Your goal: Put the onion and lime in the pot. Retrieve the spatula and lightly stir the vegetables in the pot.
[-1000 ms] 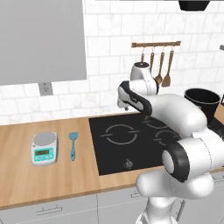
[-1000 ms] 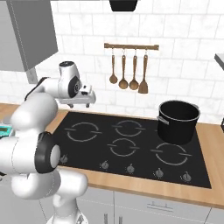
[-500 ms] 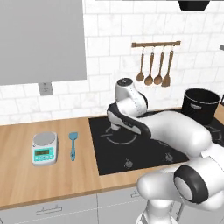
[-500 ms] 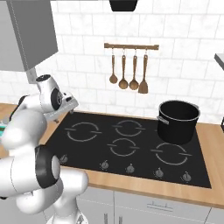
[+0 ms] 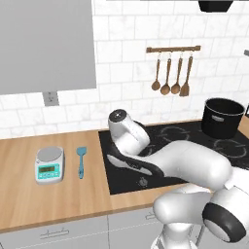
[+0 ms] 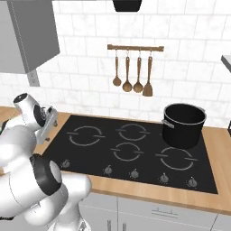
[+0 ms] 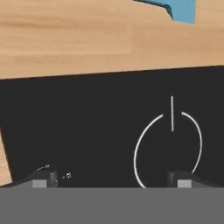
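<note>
One spatula (image 5: 80, 162) lies beyond open tool (image 7: 111, 178)

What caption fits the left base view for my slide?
Arm stretched low over the cooktop, spatula lying beside the kitchen scale, pot at right.

I saw a wood-grain counter (image 5: 58, 194) with a matt finish, a smooth black glass-like hob (image 6: 135, 153), glossy white wall tiles (image 5: 121, 87), a matt black pot (image 6: 183, 124), brown wooden utensils (image 6: 132, 76) and a light-blue plastic-looking spatula (image 5: 80, 162).

Glossy white arm, dark joints
</note>
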Controlling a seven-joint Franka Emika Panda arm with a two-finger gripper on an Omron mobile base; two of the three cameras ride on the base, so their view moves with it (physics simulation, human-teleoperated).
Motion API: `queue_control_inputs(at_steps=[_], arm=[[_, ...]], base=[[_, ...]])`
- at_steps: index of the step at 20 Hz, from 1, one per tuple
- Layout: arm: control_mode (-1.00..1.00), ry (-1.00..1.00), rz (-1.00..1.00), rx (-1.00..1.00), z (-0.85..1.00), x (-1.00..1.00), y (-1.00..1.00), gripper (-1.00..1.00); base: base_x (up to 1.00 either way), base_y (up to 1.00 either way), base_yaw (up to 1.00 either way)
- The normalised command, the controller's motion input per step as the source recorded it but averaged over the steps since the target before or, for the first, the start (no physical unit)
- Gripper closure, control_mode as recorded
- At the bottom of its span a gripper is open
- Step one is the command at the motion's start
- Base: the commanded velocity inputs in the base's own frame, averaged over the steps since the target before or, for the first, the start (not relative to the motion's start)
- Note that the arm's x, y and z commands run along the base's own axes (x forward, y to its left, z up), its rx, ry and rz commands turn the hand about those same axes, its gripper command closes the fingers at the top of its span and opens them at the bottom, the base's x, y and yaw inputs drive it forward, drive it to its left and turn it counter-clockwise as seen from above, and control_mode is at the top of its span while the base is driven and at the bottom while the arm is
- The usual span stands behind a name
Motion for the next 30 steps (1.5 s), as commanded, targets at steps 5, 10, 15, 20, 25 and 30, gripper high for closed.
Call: queue_control_inputs(at_steps=[5,10,15,20,25,30], arm=[[-1.00,0.20,0.51,-0.42,-0.02,0.00,0.83,-1.00],[-1.00,-0.02,0.43,-0.49,0.00,-0.04,1.00,-1.00],[-1.00,-0.15,0.37,-0.25,-0.11,-0.03,0.67,-1.00],[-1.00,-0.06,0.24,-0.04,-0.42,0.21,0.20,-1.00],[-1.00,0.00,0.09,0.00,-0.54,0.27,0.03,-1.00],[-1.00,0.00,0.06,-0.04,-0.39,0.06,0.44,-1.00]], base=[[0.00,0.00,0.00],[0.00,0.00,0.00],[0.00,0.00,0.00],[0.00,0.00,0.00],[0.00,0.00,0.00],[0.00,0.00,0.00]])
